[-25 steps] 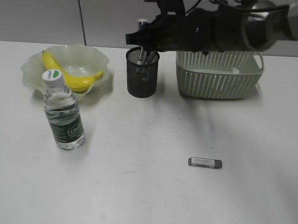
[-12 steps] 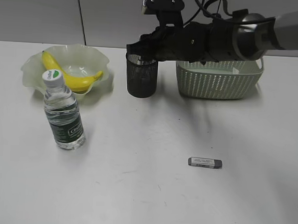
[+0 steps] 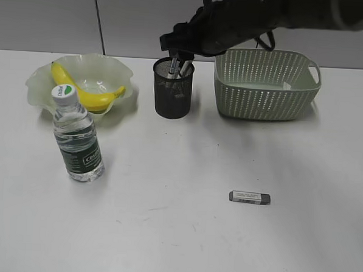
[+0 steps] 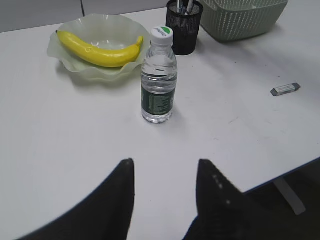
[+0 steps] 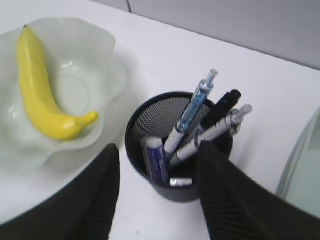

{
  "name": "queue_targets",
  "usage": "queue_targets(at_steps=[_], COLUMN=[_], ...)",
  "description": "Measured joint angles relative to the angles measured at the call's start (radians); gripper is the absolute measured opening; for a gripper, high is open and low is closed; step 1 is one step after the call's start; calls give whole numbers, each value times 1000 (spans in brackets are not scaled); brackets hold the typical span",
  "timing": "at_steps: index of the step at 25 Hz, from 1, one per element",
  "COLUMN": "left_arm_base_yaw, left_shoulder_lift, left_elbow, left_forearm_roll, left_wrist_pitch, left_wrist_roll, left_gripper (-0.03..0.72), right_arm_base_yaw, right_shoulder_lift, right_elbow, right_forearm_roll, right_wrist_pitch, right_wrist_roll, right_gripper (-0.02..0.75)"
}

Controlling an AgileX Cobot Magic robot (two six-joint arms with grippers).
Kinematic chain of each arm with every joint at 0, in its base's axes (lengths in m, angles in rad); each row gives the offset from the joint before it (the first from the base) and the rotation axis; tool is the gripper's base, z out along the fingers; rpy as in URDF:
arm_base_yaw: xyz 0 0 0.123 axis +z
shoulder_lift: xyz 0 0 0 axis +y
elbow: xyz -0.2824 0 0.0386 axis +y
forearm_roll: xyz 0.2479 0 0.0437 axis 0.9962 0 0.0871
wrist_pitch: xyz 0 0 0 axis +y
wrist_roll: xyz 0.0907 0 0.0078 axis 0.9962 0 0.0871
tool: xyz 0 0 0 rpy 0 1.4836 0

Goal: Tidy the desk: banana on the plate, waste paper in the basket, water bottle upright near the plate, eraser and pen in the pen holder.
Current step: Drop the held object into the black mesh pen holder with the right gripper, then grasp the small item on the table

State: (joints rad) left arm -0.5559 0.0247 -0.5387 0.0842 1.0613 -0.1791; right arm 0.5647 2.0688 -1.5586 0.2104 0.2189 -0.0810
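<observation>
White desk (image 3: 182, 233) broad; right gripper (image 5: 157, 187) spread above pen holder (image 5: 175, 150).

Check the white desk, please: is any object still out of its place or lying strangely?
One thing: a small grey rectangular eraser lies flat alone on the bare white desk, far from the black mesh pen holder. Yellow banana and clear plastic water bottle look fine.

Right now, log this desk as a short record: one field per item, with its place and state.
banana: lying in the plate
water bottle: upright, in front of the plate
pen holder: holds several pens
basket: right of the pen holder
eraser: flat on the desk, outside the holder
right claw: open above the pen holder
left claw: open, empty
</observation>
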Motion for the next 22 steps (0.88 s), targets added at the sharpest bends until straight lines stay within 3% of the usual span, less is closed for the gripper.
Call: queue_targets(at_steps=[6,9,22], left_arm_base_yaw=[0,0,0], left_shoulder_lift=[0,0,0], left_elbow=[0,0,0], left_forearm_roll=[0,0,0], left_wrist_pitch=[0,0,0], left_wrist_roll=[0,0,0], left_gripper=[310,310,310], right_arm_base_yaw=[0,0,0], right_shoulder_lift=[-174,-280,-978], right_elbow=[6,60,689], right_forearm_roll=[-74,-109,-148], right_wrist_pitch=[373,480,550], right_wrist_roll=[0,0,19], right_gripper=[402,402,402])
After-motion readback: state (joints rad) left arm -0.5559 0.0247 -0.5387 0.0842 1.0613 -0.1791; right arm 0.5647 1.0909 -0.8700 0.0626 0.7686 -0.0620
